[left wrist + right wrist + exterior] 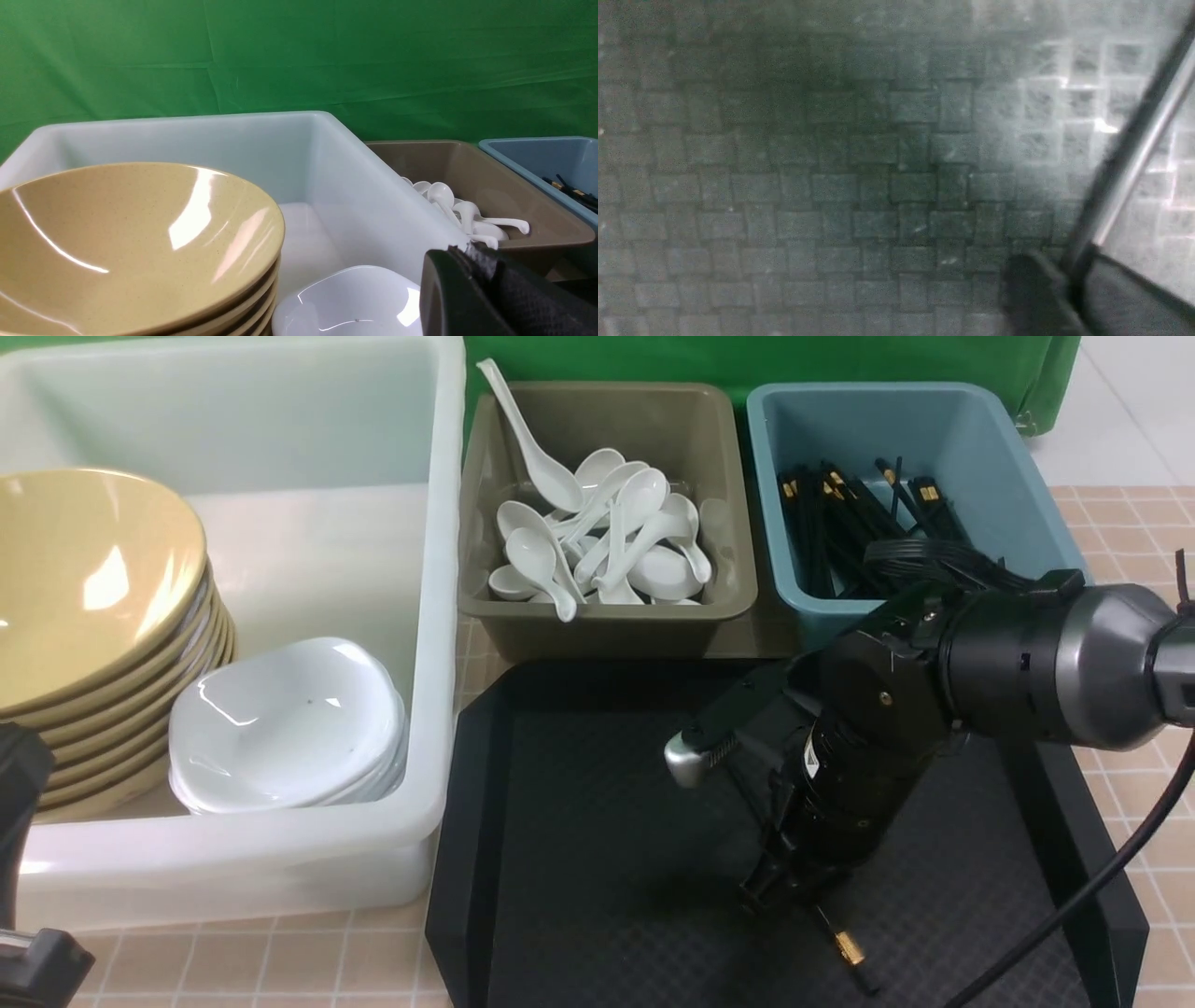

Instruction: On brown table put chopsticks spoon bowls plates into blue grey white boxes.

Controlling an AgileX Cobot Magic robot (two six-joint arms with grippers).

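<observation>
My right gripper (784, 887) points down at the black tray (579, 821) and is closing on a black chopstick (848, 949), whose gold-banded end sticks out below it. In the right wrist view the chopstick (1134, 149) runs slanted into the gripper (1078, 280). A stack of tan bowls (84, 579) and stacked white plates (280, 723) sit in the white tub (439, 616). Several spoons (597, 541) lie in the grey bin (607, 616), and several chopsticks (840, 523) lie in the blue bin (1027, 476). My left gripper (467, 261) is shut and empty, near the tub's front corner.
The black octagonal tray lies on the brown table (280, 961) in front of the grey and blue bins. One spoon (523, 429) leans on the grey bin's far left wall. A green cloth (299, 56) hangs behind the boxes. My right arm's cable (1102, 877) crosses the tray's right side.
</observation>
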